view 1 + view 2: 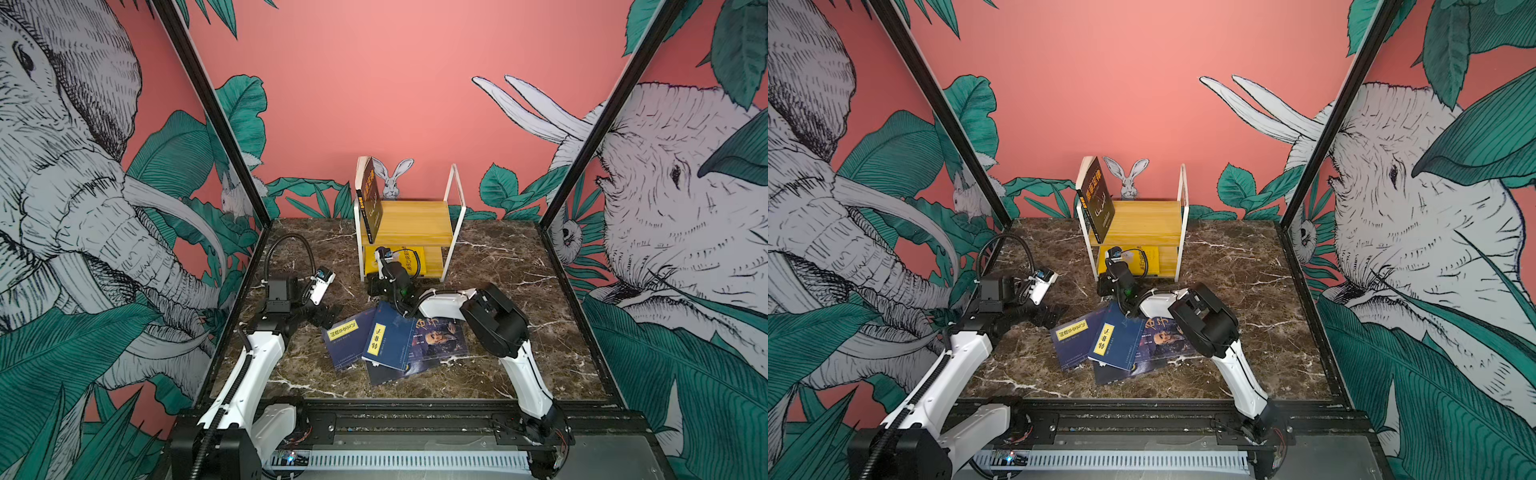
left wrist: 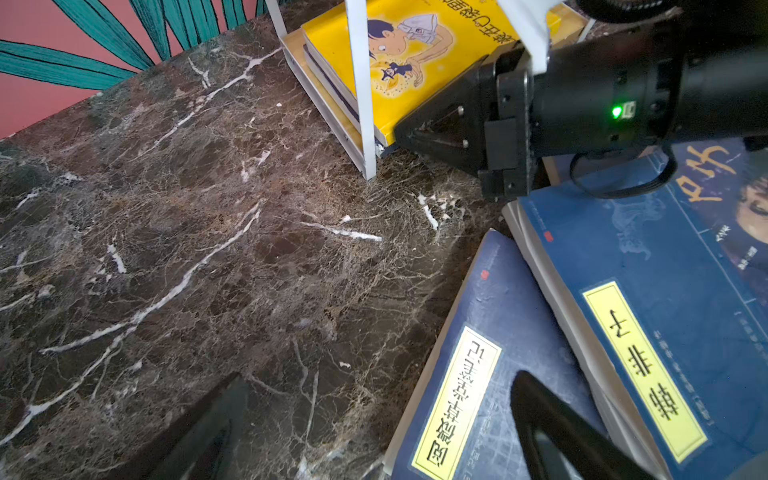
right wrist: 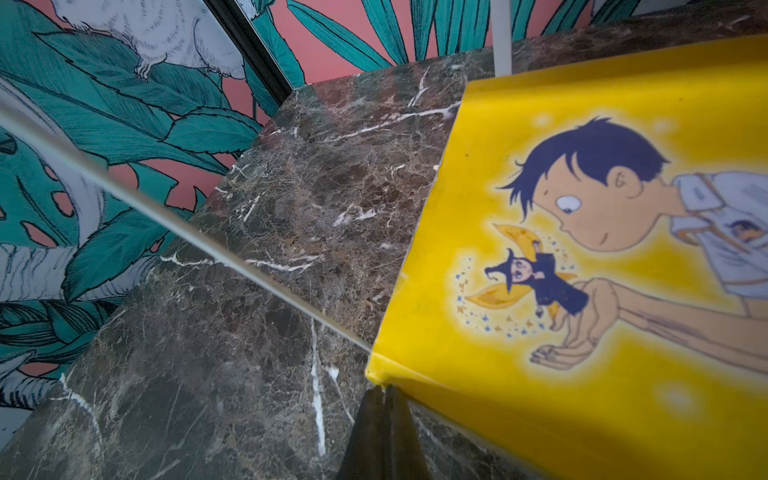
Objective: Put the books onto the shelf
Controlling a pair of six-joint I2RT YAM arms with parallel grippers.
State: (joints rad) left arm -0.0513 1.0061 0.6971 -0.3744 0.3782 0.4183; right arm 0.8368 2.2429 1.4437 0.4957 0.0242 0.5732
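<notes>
the shelf (image 1: 455, 187), yellow boards in a white frame, is seen at frame centre. a dark book (image 1: 371, 199) is leaned upright on top; a yellow book (image 3: 582, 208), cartoon-covered, is laid flat below. navy books (image 1: 384, 338) labelled "韩非子" and "阅微草堂笔记" are strewn on the worktop (image 1: 498, 257). the right gripper (image 3: 380, 399) is closed, tips against the yellow book's corner; the left gripper (image 2: 382, 436) is spread wide, empty.

Dark brown marble table (image 1: 498, 270), veined white. Yellowish wooden shelf (image 1: 411, 220), white-framed. Bright yellow cartoon-cover paperback (image 3: 582, 249). Navy paperbacks (image 1: 384, 340), yellow title labels. Pink wall (image 1: 374, 83), teal leaves, grey line-drawn animals.
</notes>
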